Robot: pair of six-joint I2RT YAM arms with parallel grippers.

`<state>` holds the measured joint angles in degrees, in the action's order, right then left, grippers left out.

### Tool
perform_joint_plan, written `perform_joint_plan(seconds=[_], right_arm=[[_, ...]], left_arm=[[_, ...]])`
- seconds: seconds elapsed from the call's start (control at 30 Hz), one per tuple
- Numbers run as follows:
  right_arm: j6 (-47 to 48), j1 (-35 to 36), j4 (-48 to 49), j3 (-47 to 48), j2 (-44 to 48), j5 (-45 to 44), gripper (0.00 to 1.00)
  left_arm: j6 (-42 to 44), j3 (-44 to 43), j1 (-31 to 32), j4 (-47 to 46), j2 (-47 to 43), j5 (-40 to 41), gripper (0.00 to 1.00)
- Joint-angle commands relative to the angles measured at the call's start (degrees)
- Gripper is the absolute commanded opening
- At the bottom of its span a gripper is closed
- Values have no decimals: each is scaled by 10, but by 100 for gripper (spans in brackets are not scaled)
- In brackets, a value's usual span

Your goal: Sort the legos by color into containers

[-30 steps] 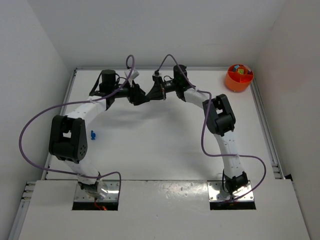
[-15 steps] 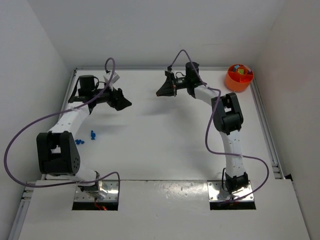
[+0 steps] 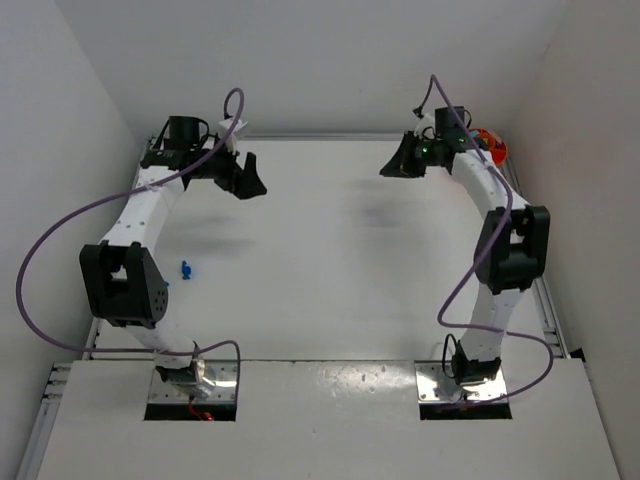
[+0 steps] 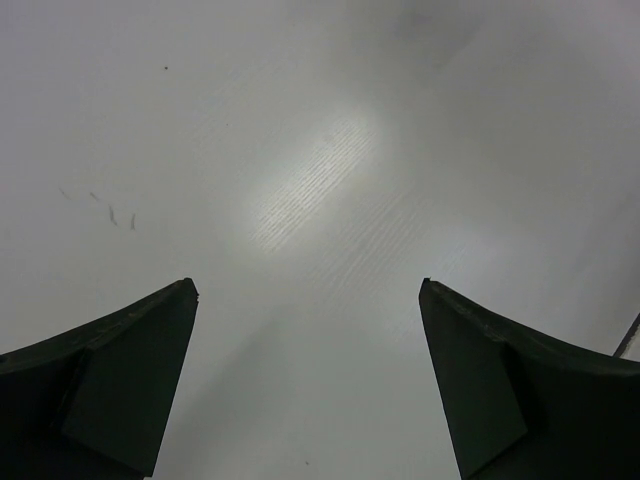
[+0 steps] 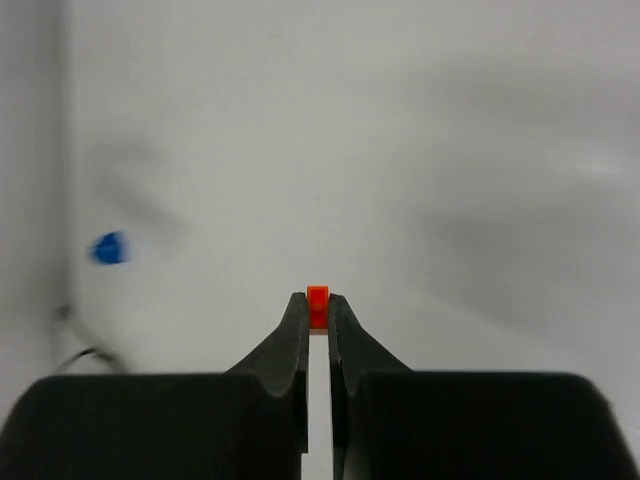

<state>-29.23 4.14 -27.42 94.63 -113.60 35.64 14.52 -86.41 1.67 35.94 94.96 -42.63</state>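
The small bright-orange plastic brick (image 5: 318, 296) is what I look at first. In the right wrist view only its upper part shows, a tiny square block with a flat top, much narrower than the fingers (image 5: 292, 340) that carry it. It sits at the very tips of the right gripper (image 5: 318, 306), pinched from both sides. The two black jaws stand almost together with only a thin slit between them, so this gripper is clenched on the brick. The brick is lifted above the white table (image 5: 450, 150) and does not touch it.

In the top view the right gripper (image 3: 400, 165) is at the far right part of the table and points to the left. The brick itself is too small to find there. Just behind the wrist of this arm is the round bright-orange plastic tub (image 3: 497, 150). The arm hides part of it, and I cannot see its compartments.

A tiny blue plastic brick (image 3: 186, 268) lies on the table near the left edge, beside the elbow of the left arm and well apart from both grippers. In the right wrist view it may be the blurred blue spot (image 5: 110, 248), but I cannot tell.

The left gripper (image 3: 247, 180) is at the far left. In its own wrist view the left gripper (image 4: 308, 288) has the jaws spread wide, released, with only bare table between them.
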Motion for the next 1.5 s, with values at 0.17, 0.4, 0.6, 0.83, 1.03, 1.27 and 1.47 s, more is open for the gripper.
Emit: perform_joint_plan(seconds=[0.17, 0.4, 0.6, 0.83, 1.03, 1.27, 1.47], right_arm=[[218, -78, -89, 101, 35, -351, 0], [245, -164, -116, 205, -47, -414, 0], [240, -191, -105, 239, -86, -433, 0], [240, -202, -98, 287, -142, -439, 0], [245, -202, -82, 315, -183, -455, 0], [245, -202, -70, 351, -215, -455, 3], [245, -202, -65, 362, -232, -450, 13]], left_arm=[[-70, -60, 90, 36, 15, 180, 100], [-118, -106, 112, 40, 43, 265, 100], [-202, -160, 62, 53, 70, 225, 100], [-177, -138, 56, 60, 75, 218, 100], [-177, -111, 56, 54, 59, 243, 100], [-177, -83, 56, 43, 47, 251, 100], [-166, -53, 46, 38, 23, 244, 100]])
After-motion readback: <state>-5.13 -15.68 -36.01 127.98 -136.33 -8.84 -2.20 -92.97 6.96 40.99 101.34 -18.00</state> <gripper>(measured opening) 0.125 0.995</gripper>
